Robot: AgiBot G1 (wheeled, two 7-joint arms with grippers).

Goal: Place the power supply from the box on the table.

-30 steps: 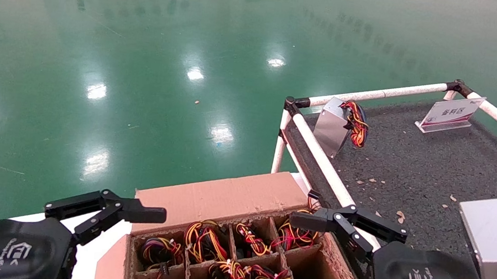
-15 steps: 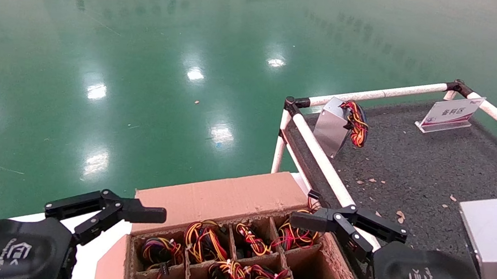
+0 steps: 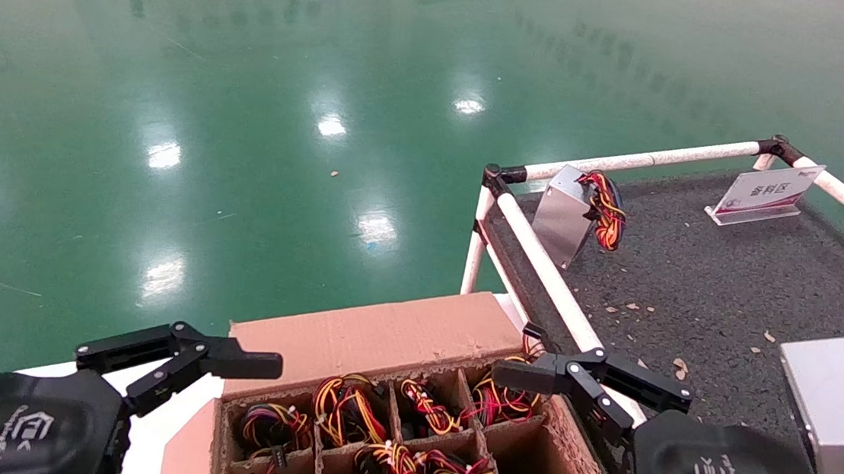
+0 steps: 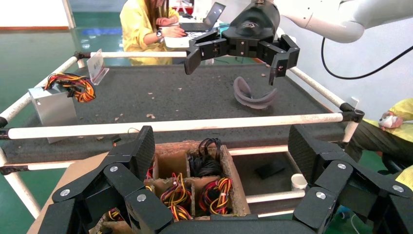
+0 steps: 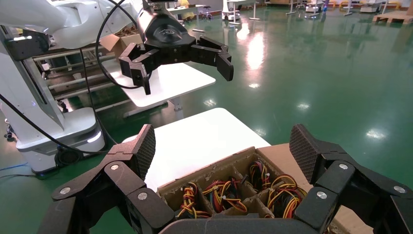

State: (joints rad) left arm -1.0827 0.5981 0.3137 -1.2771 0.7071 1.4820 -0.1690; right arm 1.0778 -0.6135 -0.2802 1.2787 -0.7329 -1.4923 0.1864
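Observation:
The box [image 3: 383, 337], a brown carton with a cardboard grid, stands at the near centre. Most of its cells hold bundles of red, yellow and black wires [image 3: 346, 406]. One power supply [image 3: 563, 215] leans on the white rail at the far left corner of the table [image 3: 730, 294]. My left gripper [image 4: 221, 146] hangs open at the box's left side, its finger [image 3: 247, 364] over the flap. At the box's right edge my right gripper [image 5: 221, 146] hangs open, its finger [image 3: 524, 376] above a corner cell. Both hold nothing.
A white rail [image 3: 548, 279] runs between box and table. A sign stand [image 3: 766, 192] sits at the table's far side and a dark rubber loop [image 4: 251, 95] lies on the mat. The box rests on a white side table [image 5: 195, 139]. Seated people [image 4: 146, 24] are beyond.

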